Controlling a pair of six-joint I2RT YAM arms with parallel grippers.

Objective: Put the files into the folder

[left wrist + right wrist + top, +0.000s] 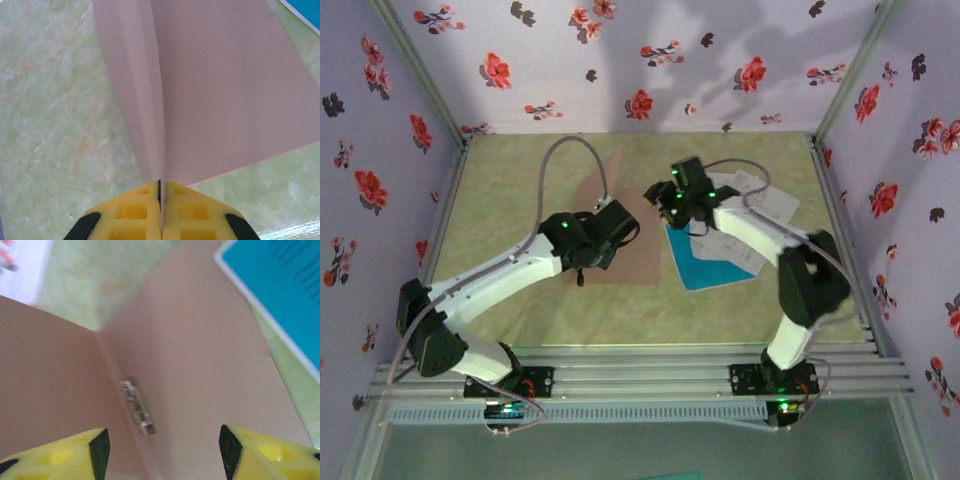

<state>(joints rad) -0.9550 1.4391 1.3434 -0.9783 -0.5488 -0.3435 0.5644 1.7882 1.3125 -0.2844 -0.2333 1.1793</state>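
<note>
While my left gripper (161, 187) pinches the folder (632, 262) by the edge of its cover, jaws pressed together on the card, that cover stands raised. The rest of the folder lies flat on the table (510, 190), left of centre. My left arm reaches low from its base toward the middle.

The fold runs from near to far, with a metal clip (137, 407) on it. My right gripper (160, 440) hovers by the folder's right edge, jaws spread and holding nothing, with the arm bent inward and the wrist pointing down.

The files lie to the right of those jaws. The blue sheet (705, 268) is just beside the folder's right edge, and the white sheets (760, 195) are on top of and beyond it. My right arm is the nearer, so I judge the next move is its own: go right, then bring the sheets left under the raised cover.
</note>
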